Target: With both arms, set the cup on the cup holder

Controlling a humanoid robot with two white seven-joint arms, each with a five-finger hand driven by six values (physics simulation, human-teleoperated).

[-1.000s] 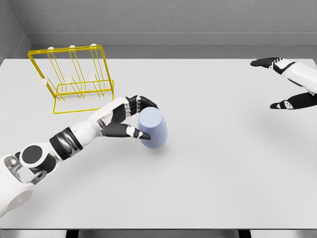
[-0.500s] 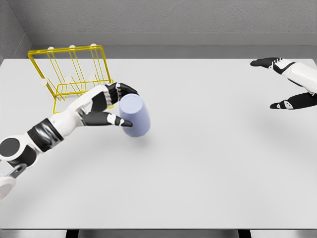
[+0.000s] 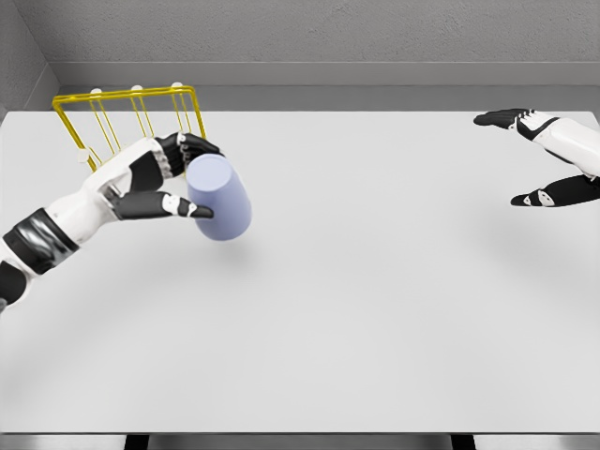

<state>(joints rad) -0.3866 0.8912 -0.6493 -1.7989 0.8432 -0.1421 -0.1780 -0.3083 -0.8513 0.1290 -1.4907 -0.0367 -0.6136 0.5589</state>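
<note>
My left hand (image 3: 155, 183) has its fingers (image 3: 192, 146) wrapped round the cup (image 3: 219, 198), tilted above the desk (image 3: 375, 300); the yellow cup holder (image 3: 131, 117) lies just behind it. My right hand (image 3: 548, 159), fingers spread, waits well apart

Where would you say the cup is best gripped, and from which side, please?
Around its cylindrical side wall, from the left, as the left robot hand grips the cup: the smooth round wall lets fingers wrap above with the thumb below, closed end facing the camera.

White arms, black-fingered hands
</note>
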